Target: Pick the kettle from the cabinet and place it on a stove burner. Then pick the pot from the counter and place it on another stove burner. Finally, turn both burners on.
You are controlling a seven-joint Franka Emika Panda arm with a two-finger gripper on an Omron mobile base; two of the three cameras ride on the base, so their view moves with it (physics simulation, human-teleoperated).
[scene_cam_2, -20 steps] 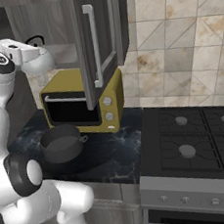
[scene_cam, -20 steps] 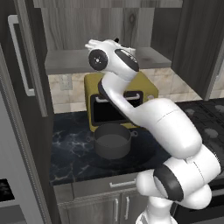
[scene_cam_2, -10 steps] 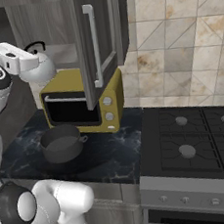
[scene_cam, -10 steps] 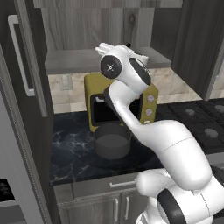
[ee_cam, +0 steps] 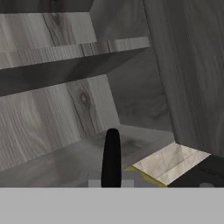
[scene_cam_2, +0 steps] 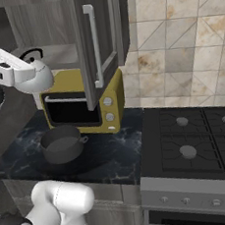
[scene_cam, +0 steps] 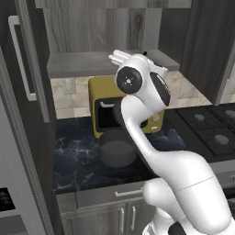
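silver-white metal on the kettle (scene_cam_2: pixel 31 55), so probably stiff, smooth and slippery over the dome; small and squat, likely light unless filled. best taken by the thin black arched handle at its top, pinched across the bar rather than around the body. hangs from the gripper by its handle, out in front of the open cabinet (scene_cam: pixel 92 32), above the yellow microwave (scene_cam_2: pixel 84 105) and just beside the arm's hand. jaws clenched almost fully together; pinching the handle; from the hand view just one dark upright bar against grey wood-grain and the shelf (ee_cam: pixel 65 65). would swing under a one-point hold on that handle, so worth carrying slowly. dark grey pot (scene_cam: pixel 117 151) on the black marble tabletop (scene_cam_2: pixel 20 154), in front of the microwave, lidless and looking empty inside; wider, probably heavier, better gripped at the rim or a side handle. cooktop (scene_cam_2: pixel 192 140) off to the right, burners bare, nothing set on them yet.
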